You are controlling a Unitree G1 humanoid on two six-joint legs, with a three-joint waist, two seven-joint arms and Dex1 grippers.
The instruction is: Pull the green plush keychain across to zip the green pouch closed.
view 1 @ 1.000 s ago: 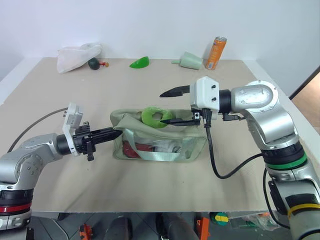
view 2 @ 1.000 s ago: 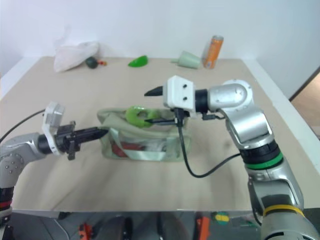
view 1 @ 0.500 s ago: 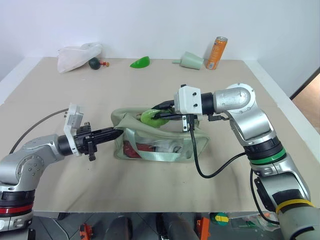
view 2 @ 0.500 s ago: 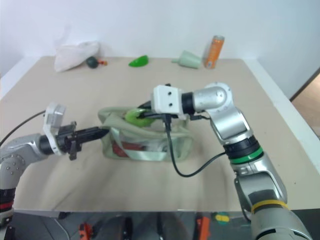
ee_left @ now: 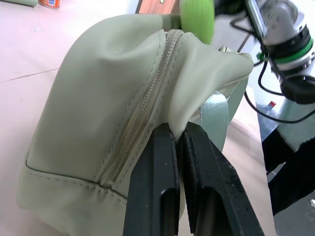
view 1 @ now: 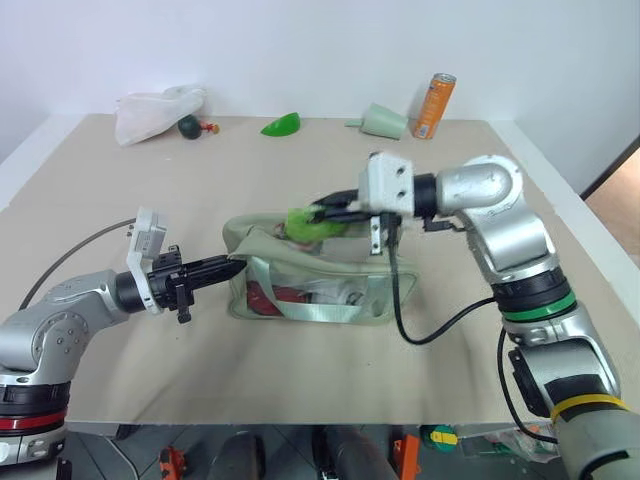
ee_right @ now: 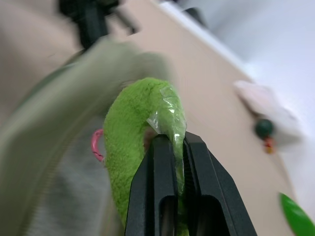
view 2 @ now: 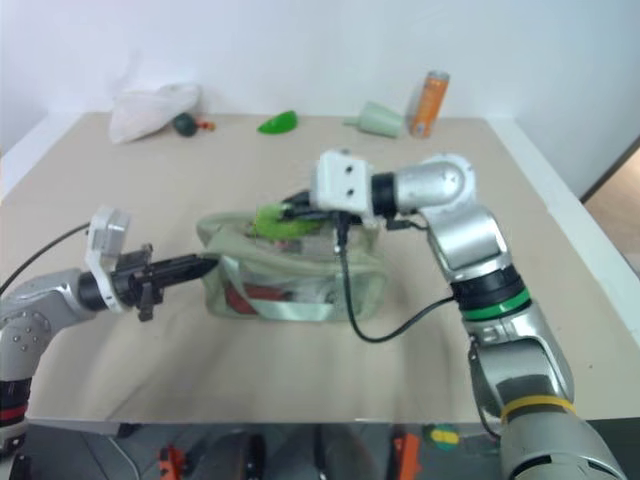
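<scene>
Beige rectangular table (view 1: 300, 390) with pale raised edging, set against a plain white wall (view 1: 300, 50); brown floor strip (view 1: 612, 195) beyond its far right corner.

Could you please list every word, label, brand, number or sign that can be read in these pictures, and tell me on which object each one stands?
No text can be read anywhere in these pictures.
orange can: it may carry print, but it is too small to read.
green pouch: no label or writing visible.
green plush keychain: no writing visible.
</scene>
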